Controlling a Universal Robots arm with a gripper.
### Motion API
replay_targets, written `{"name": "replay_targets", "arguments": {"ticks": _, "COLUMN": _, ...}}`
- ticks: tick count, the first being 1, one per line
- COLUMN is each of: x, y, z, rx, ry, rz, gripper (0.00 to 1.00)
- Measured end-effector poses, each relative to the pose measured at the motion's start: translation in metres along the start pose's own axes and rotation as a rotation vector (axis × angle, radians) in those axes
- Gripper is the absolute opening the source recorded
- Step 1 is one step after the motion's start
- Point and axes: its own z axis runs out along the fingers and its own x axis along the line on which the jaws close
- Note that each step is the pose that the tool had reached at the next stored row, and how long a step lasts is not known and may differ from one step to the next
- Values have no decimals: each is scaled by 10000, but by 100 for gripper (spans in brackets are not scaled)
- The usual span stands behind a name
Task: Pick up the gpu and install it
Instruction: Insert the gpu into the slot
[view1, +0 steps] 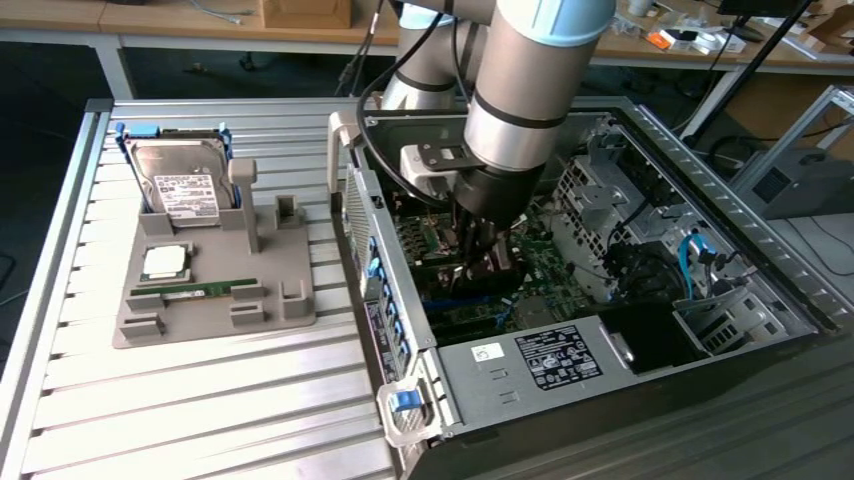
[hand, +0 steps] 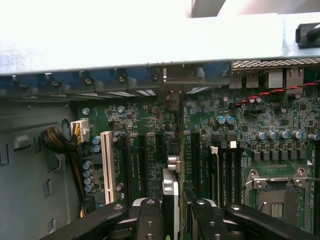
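Black gripper (hand: 172, 220) fingers are seen clenched on the gpu (hand: 170, 200), which is held edge-on between the jaws, upright above the green motherboard (hand: 150, 145). One white slot (hand: 106, 160) and several dark slots are counted beside it. One open computer case (view1: 747, 250) is entered by the arm. Farther off, one grey tray (view1: 200, 320) is seen holding one hard drive (view1: 180, 185) and one memory stick (view1: 198, 289).

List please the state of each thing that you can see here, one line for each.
gpu: held edge-on between the fingers, over the motherboard slots.
gripper: shut on the gpu, inside the case.
computer case: side open.
hard drive: leaning in the grey holder.
memory stick: on its long edge in the holder.
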Motion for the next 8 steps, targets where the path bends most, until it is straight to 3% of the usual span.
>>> {"name": "replay_targets", "arguments": {"ticks": 8, "x": -3, "y": -1, "z": 15, "rx": -2, "ry": -22, "rz": 8, "gripper": 27}}
